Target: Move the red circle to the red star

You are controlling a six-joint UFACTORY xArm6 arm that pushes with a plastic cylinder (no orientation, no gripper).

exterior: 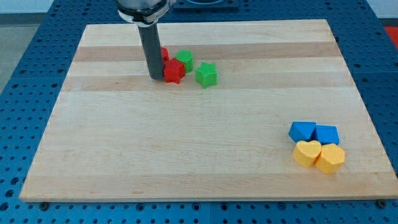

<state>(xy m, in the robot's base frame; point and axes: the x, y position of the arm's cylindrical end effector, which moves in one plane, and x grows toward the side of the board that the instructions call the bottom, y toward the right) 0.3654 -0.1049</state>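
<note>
Though the rod hides part of the cluster, the job looks close to finished. My tip (155,77) rests on the wooden board (199,155) up near the board's eleven o'clock area, touching the red star (174,72), which sits at its three o'clock. The red circle (164,55) peeks out from behind the rod at about one o'clock from the tip, just above the star; I cannot tell if the two reds actually touch, since the rod covers that spot. The rod has no jaws, so it grips nothing and only pushes.

A green circle (185,60) lies just at the red circle's three o'clock, and a green star (206,74) at the red star's three o'clock. What seems left, at most, is a small nudge to close any gap.
</note>
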